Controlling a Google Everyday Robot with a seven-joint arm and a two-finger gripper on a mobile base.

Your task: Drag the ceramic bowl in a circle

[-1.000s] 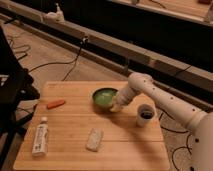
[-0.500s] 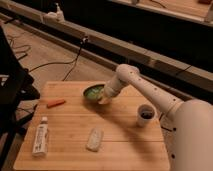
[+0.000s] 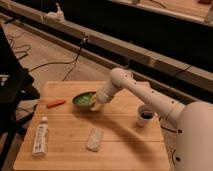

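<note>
Since half a second earlier, the gripper (image 3: 94, 103) and the ceramic bowl (image 3: 81, 99) had shifted together to the left across the wooden table (image 3: 125, 142), and the arm had stretched further out to follow.

The table lay under the gripper and spread out on every side of it. The white arm (image 3: 150, 98) reached in from the lower right, bent at a rounded joint above and to the right of the gripper, and slanted down to it. A black chair (image 3: 12, 90) stood well to the left of the gripper, off the table's edge.

The ceramic bowl was held tilted above the table, directly to the left of the gripper. The gripper met the bowl at its right rim, over the green inside. It gripped the rim, though whether it was spread or closed could not be told.

A white tube (image 3: 40, 136) lay well below and to the left of the gripper, near the table's left edge. Its label carried dark marks, but no word on it could be read. A small white cup (image 3: 145, 115) with something dark inside stood to the right of the gripper and slightly lower, apart from the bowl. A pale packet (image 3: 94, 139) lay straight below the gripper, with no legible print. An orange stick-like object (image 3: 56, 103) lay to the left of the gripper, just beyond the bowl.
</note>
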